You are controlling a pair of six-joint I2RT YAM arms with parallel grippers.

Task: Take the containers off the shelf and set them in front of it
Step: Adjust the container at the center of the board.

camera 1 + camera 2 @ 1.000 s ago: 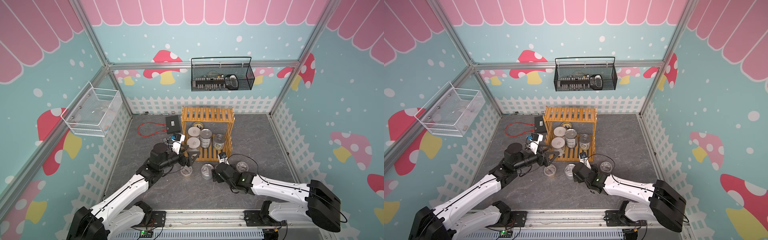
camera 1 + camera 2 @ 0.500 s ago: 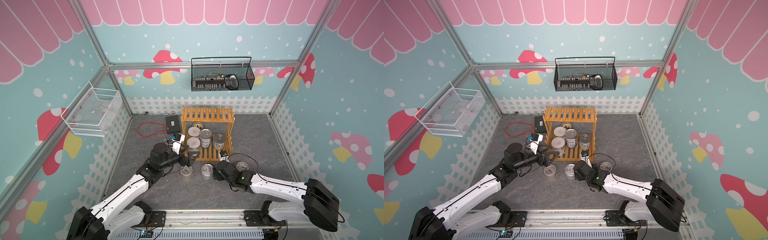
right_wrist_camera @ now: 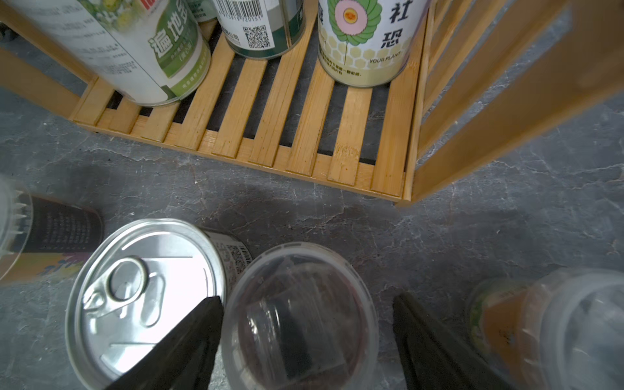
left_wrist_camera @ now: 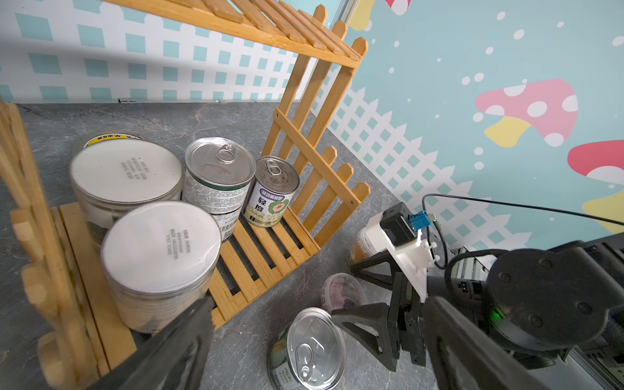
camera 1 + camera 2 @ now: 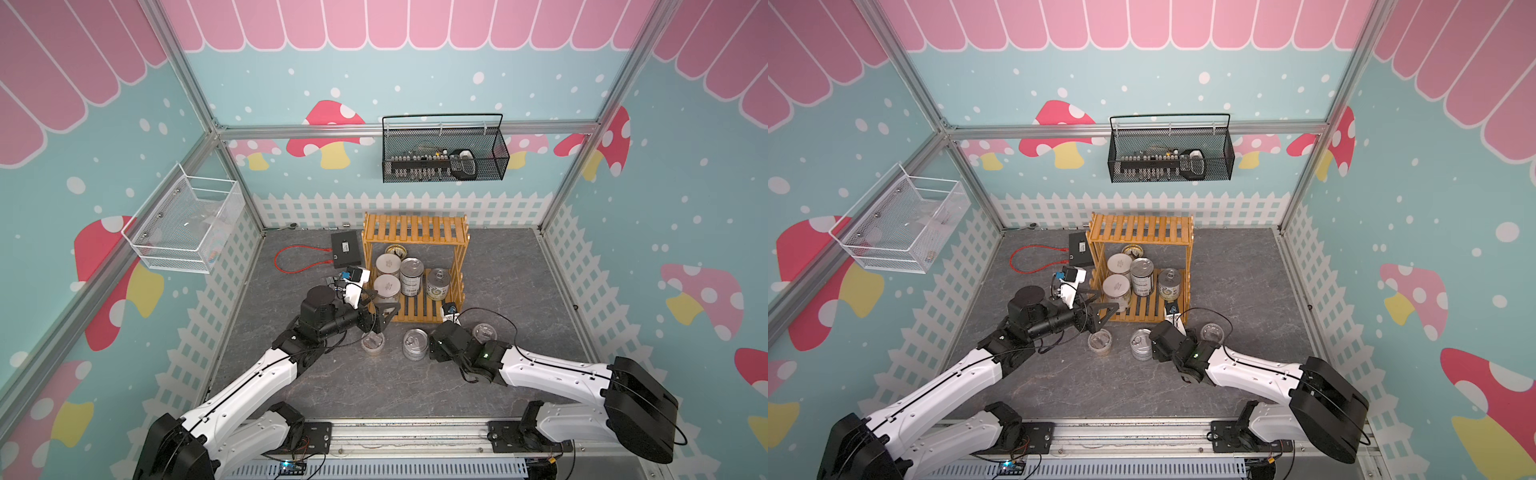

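Legible in the right wrist view on the cream flower tin (image 3: 368, 40): "YOUR PLANT" in small capitals, large characters "社恐" above. On the green-banded tin (image 3: 266, 30) beside it, a QR code and a barcode with digits ending 9720151. On the white-and-green labelled can (image 3: 135, 50), big green characters beginning "遍地". On the pull-tab tin on the counter (image 3: 234, 258), another QR code. In the left wrist view, "轻" on the cream flower tin; fine print on the white lids (image 4: 162, 246), too small to read.
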